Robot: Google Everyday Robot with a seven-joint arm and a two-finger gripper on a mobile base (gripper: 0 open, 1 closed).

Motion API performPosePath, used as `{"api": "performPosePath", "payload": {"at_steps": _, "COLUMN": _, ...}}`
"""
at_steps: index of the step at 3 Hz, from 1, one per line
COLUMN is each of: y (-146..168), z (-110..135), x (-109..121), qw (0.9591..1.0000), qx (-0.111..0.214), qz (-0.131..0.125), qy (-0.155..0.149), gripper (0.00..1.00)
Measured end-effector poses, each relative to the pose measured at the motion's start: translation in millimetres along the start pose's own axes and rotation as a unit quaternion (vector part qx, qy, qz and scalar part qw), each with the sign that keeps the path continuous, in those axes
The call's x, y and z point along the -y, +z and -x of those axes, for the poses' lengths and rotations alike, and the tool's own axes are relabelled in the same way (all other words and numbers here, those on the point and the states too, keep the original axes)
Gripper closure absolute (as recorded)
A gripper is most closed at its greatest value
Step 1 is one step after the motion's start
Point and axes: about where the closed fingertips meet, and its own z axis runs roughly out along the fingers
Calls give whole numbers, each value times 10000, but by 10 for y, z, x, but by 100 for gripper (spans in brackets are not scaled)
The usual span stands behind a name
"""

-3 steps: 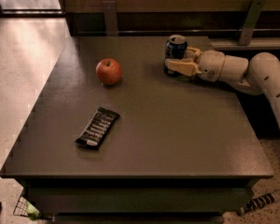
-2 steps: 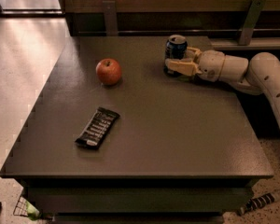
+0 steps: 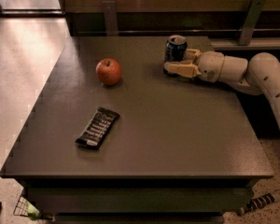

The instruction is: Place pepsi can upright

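Pepsi can (image 3: 176,48), navy, upright, against gripper (image 3: 177,62)

Dim, warm light. Daylight from the upper left washes the pale floor (image 3: 23,55) into glare and lays a soft sheen on the table's (image 3: 154,139) left side. The apple (image 3: 108,71) and snack bar (image 3: 97,128) cast faint shadows. The tool (image 3: 177,61), near the table's far edge at the pepsi can (image 3: 176,47), is evenly lit; the background is dark.
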Motion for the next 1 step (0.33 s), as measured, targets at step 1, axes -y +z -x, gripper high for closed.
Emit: {"api": "performPosePath", "payload": {"at_steps": 1, "y": 24, "z": 2, "x": -10, "qw": 10000, "qx": 3, "qz": 20, "qy": 0, "gripper": 0}}
